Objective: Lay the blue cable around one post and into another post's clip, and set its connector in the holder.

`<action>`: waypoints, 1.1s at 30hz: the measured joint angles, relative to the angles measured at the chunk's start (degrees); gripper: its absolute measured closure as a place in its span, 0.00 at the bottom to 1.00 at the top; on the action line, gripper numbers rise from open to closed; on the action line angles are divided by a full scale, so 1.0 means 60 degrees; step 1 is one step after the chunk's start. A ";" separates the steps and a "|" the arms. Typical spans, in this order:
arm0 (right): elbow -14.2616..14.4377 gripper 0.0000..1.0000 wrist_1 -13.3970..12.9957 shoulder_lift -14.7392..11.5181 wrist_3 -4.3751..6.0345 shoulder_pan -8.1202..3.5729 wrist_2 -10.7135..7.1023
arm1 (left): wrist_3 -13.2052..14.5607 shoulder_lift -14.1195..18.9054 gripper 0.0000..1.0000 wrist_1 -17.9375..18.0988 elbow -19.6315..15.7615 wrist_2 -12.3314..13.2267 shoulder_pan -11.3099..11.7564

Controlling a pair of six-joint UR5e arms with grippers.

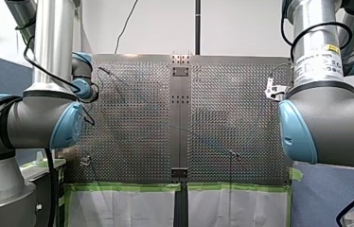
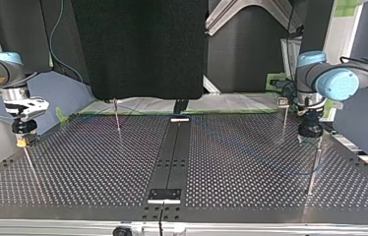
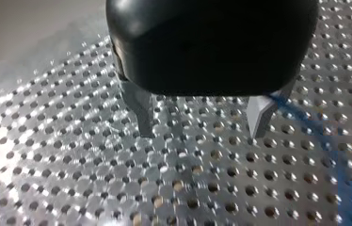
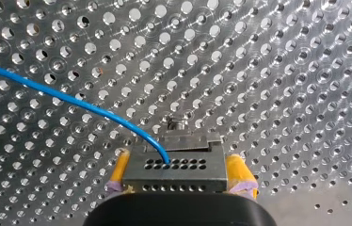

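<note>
Starting with the right wrist view, a grey, rectangular connector block (image 4: 174, 165) with two rows of small round holes is seen clamped between the yellow-padded fingers (image 4: 119, 172) of the right gripper (image 4: 180, 175). The fingers are closed on its short ends, which, it is judged, leaves the holed face free for seating in the holder. A thin, glossy blue cable (image 4: 61, 95) is fed into one hole and is carried away in a loose curve over the perforated, brushed-metal worktop (image 4: 282, 94).

In the top view this gripper (image 2: 23, 140) is placed at about 9 o'clock on the worktop, just above a slim upright metal post (image 2: 29, 164). The black left gripper (image 2: 311, 132) is found at about 3 o'clock, above another slim post (image 2: 313, 167).

In the left wrist view the tapered bare-metal fingers (image 3: 142, 110) of the left gripper (image 3: 201, 132) are spread apart and nothing is held. The cable (image 3: 327, 141) is laid just beside one finger, so a pick-up for routing appears to be prepared.
</note>
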 joint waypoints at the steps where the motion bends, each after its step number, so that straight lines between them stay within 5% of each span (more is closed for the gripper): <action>1: 0.0000 1.00 0.0000 -0.0001 0.0000 0.0000 0.0001 | 0.0025 0.0000 0.00 -0.0012 -0.0037 -0.0056 -0.0008; 16: 0.0000 1.00 0.0000 0.0000 0.0000 0.0000 0.0000 | 0.0545 0.0430 0.00 -0.0352 -0.0327 -0.0232 -0.0358; 33: 0.0000 1.00 0.0000 0.0000 0.0000 0.0000 0.0000 | 0.1520 0.0805 0.00 -0.0129 -0.1633 -0.0709 -0.0445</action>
